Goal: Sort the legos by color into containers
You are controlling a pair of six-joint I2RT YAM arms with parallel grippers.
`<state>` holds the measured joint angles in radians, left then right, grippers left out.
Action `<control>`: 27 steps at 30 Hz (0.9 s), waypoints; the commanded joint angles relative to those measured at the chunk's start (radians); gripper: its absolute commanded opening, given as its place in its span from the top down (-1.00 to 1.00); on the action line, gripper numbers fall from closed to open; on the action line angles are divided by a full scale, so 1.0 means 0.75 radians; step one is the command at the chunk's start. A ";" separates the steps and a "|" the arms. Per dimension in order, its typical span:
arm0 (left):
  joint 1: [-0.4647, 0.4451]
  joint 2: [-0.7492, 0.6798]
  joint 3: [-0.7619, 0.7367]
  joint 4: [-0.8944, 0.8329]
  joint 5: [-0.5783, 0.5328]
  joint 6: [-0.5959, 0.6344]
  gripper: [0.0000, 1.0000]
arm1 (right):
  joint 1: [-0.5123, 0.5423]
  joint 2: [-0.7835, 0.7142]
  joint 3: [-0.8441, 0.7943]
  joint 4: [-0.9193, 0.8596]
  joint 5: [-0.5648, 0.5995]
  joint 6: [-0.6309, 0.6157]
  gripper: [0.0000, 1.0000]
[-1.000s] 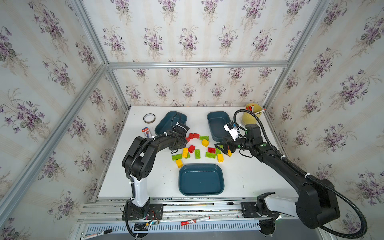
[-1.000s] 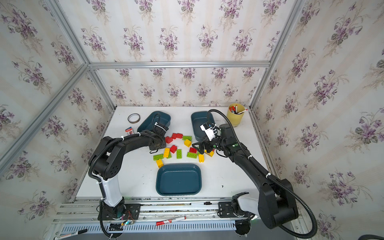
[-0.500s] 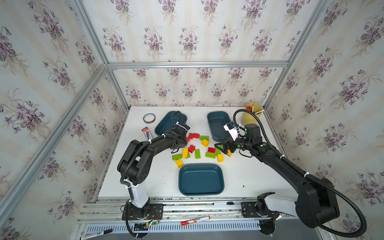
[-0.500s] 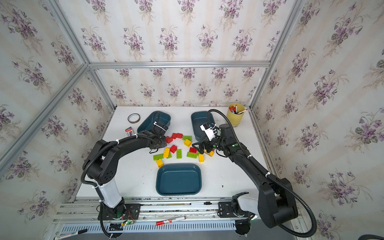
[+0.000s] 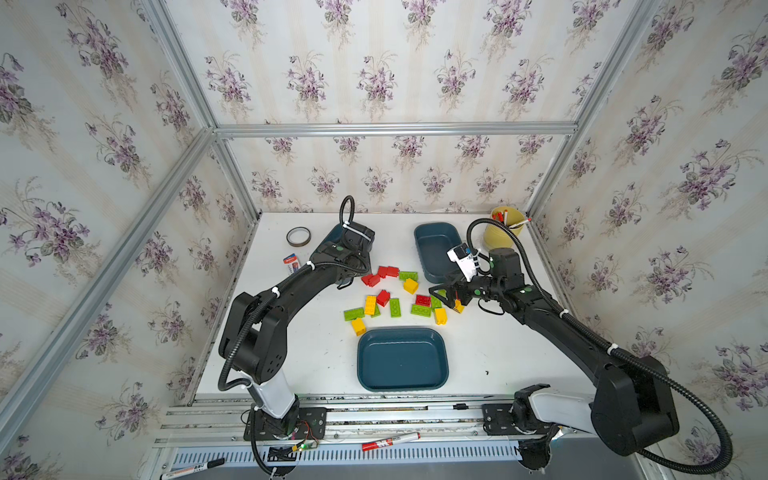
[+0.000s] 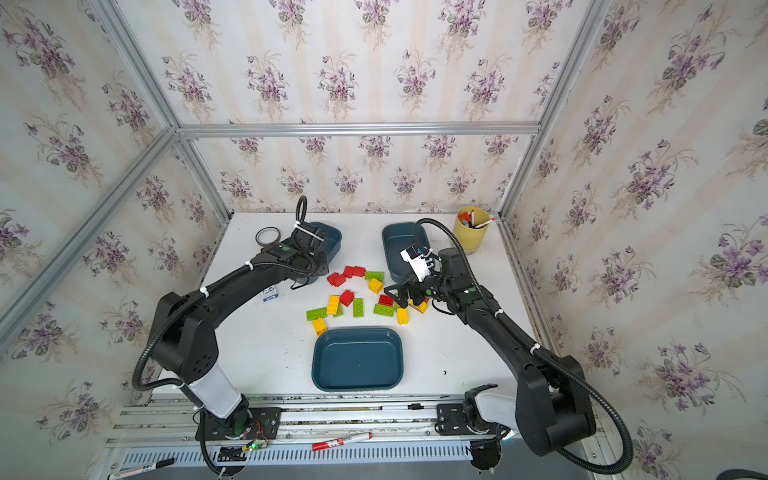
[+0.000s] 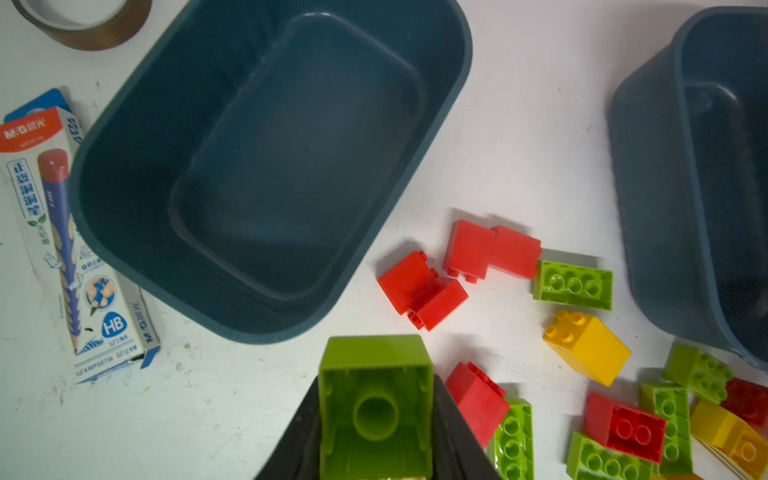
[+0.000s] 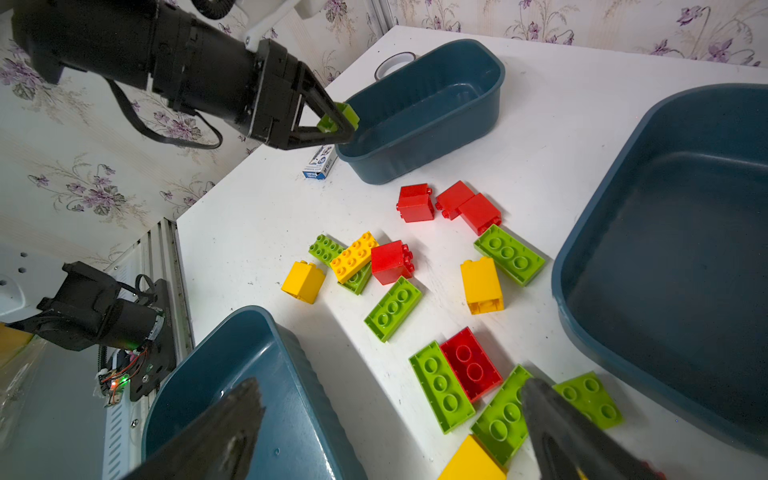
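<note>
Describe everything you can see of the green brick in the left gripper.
The green brick is a lime, square, glossy plastic lego. Its hollow underside, with one round tube inside, faces the wrist camera. The left gripper clamps two opposite sides between black fingers. It appears lifted off the table, close to the far left tray, touching nothing else.

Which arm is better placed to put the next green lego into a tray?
Left. The left gripper is shut on a green square lego beside the empty far-left tray; the right gripper hangs open above loose legos, holding nothing.
</note>
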<state>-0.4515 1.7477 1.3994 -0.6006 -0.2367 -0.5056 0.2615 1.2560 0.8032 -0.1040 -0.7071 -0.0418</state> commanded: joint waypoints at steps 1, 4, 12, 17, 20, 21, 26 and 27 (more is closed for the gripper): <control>0.030 0.057 0.049 -0.034 -0.024 0.074 0.42 | 0.001 -0.005 0.015 0.036 0.009 0.003 -0.99; 0.066 0.120 0.077 -0.028 -0.039 0.093 0.42 | 0.002 -0.008 0.018 0.023 0.015 -0.006 -0.99; 0.149 0.276 0.154 0.023 -0.088 0.127 0.41 | 0.001 0.009 0.021 0.016 0.018 -0.007 -0.99; 0.179 0.353 0.202 0.028 -0.095 0.153 0.26 | 0.001 0.024 0.035 0.003 0.012 -0.012 -0.99; 0.185 0.347 0.203 0.028 -0.083 0.160 0.02 | 0.001 0.023 0.037 -0.007 0.014 -0.018 -0.99; 0.185 0.336 0.199 0.028 -0.071 0.159 -0.07 | 0.001 0.022 0.036 -0.012 0.014 -0.019 -0.99; 0.162 0.217 0.139 -0.007 -0.024 0.145 -0.32 | 0.001 0.022 0.036 -0.022 0.012 -0.026 -0.99; 0.155 0.192 0.121 -0.018 -0.013 0.133 -0.33 | 0.001 0.022 0.039 -0.023 0.010 -0.029 -0.99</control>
<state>-0.3271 1.9263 1.5078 -0.5911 -0.2726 -0.4023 0.2615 1.2732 0.8173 -0.1204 -0.6971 -0.0502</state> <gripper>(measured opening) 0.661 0.996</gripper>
